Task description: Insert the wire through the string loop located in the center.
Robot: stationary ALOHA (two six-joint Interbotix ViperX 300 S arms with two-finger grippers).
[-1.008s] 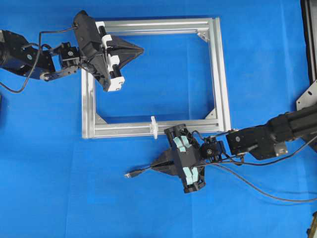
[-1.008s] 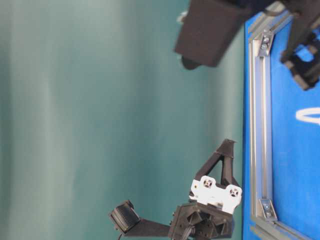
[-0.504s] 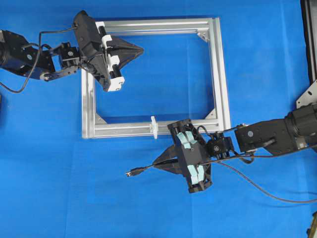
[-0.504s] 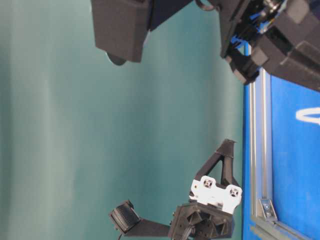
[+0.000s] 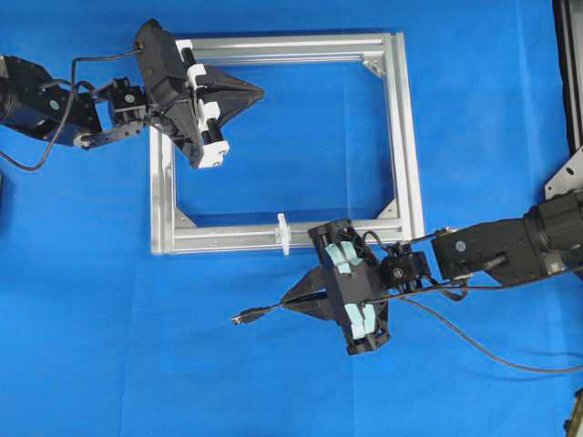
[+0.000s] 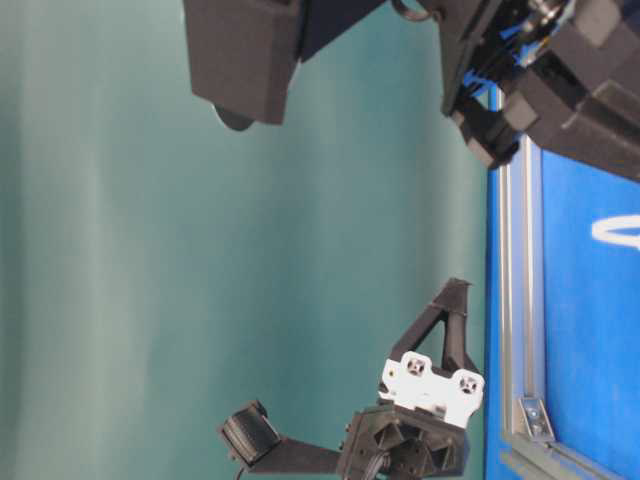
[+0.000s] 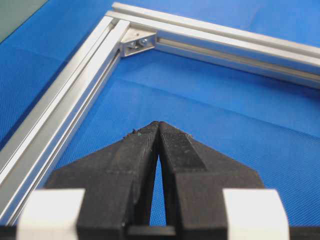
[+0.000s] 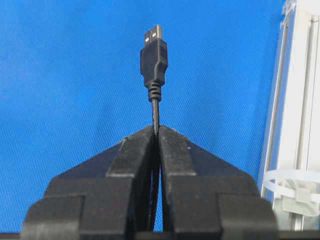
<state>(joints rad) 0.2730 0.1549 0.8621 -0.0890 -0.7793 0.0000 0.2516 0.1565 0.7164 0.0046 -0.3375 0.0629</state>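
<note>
The wire is a thin black cable, and its plug points left, just in front of the frame's near bar. My right gripper is shut on the cable a short way behind the plug. The rest of the cable trails away to the right. The string loop stands white and upright on the middle of the near bar, just beyond and slightly right of the plug. It also shows in the right wrist view. My left gripper is shut and empty over the frame's far left corner.
The silver aluminium frame lies on the blue cloth, with corner brackets inside it. Dark equipment and a silver bracket stand at the right edge. The left arm reaches in from the far left.
One second ago the right wrist sat lower. It has since swung up and turned slightly with the wire still held, while the plug stays about where it was. The left arm is unchanged.
</note>
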